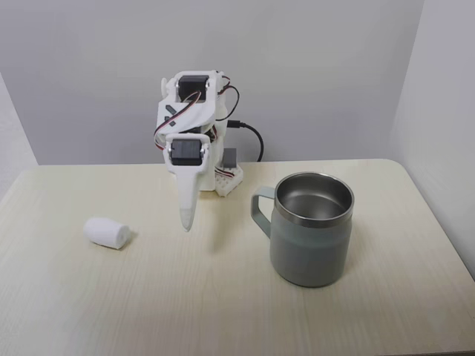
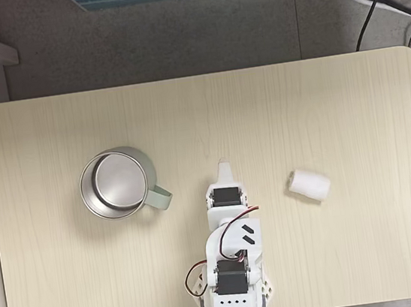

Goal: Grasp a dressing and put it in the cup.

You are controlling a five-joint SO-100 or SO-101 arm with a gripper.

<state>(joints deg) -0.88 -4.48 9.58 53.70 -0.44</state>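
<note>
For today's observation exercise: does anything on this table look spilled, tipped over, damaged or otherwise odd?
Nothing stands out. The cup stands upright and looks empty, the dressing lies on its side on the table, apart from the cup, and the claw points down between them, touching neither.

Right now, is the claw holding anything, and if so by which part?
Nothing is held. The claw hangs shut over bare table, while the dressing lies apart on the table and the cup stands empty.
</note>
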